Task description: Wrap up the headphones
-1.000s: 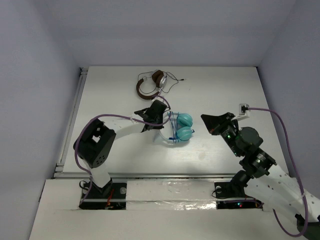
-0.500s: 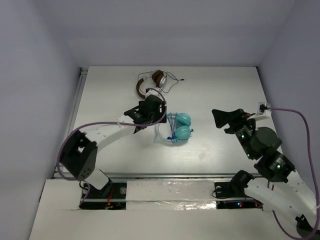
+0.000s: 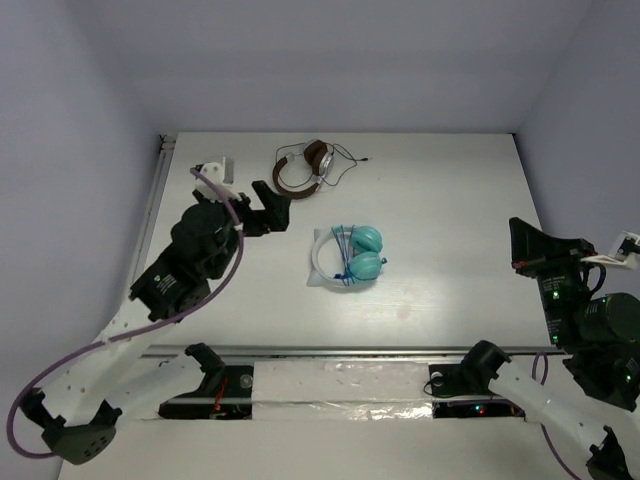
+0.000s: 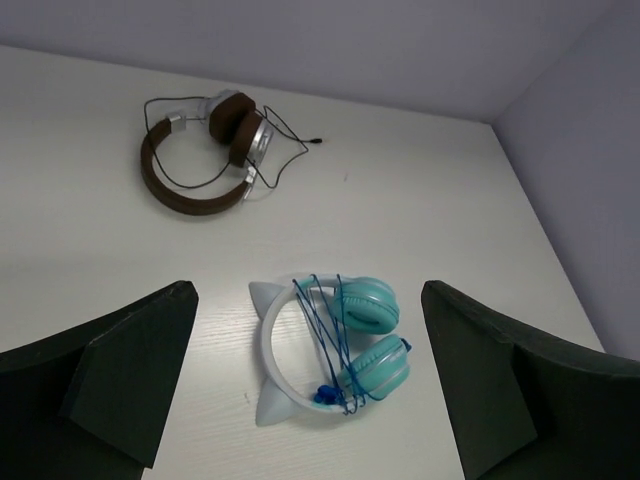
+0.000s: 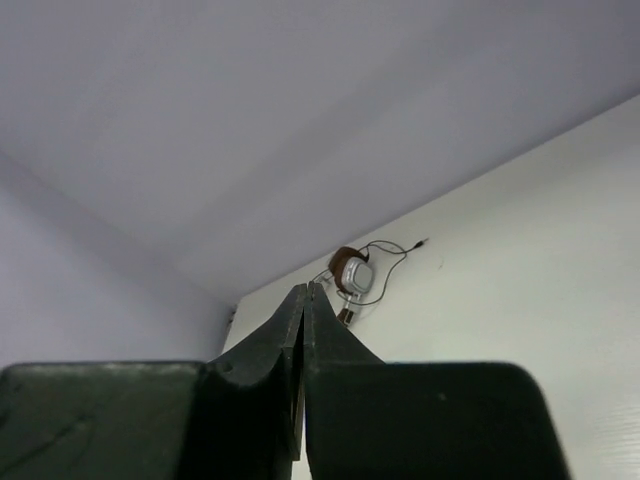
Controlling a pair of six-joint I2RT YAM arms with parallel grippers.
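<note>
The headphones (image 3: 350,256) lie flat on the white table, free of both grippers. Their teal ear cups (image 4: 372,340) are folded inside the white headband (image 4: 268,345), and the thin blue cable (image 4: 325,335) is looped several times across band and cups. My left gripper (image 3: 272,208) hovers up and to the left of them, open and holding nothing. In the left wrist view, its dark fingers (image 4: 120,375) frame the headphones from above. My right gripper (image 3: 518,243) is far off to the right, shut and holding nothing. In the right wrist view, its fingertips (image 5: 307,292) press together.
A brown-and-silver pair of headphones (image 3: 303,167) with a dark cable lies near the back edge of the table (image 3: 450,190); it also shows in the wrist views (image 4: 205,150) (image 5: 352,272). Grey walls close in the back and sides.
My left gripper opened, let go of the teal headphones and drew back to the left. My right arm withdrew to the right edge and its jaws closed. The headphones shifted slightly.
</note>
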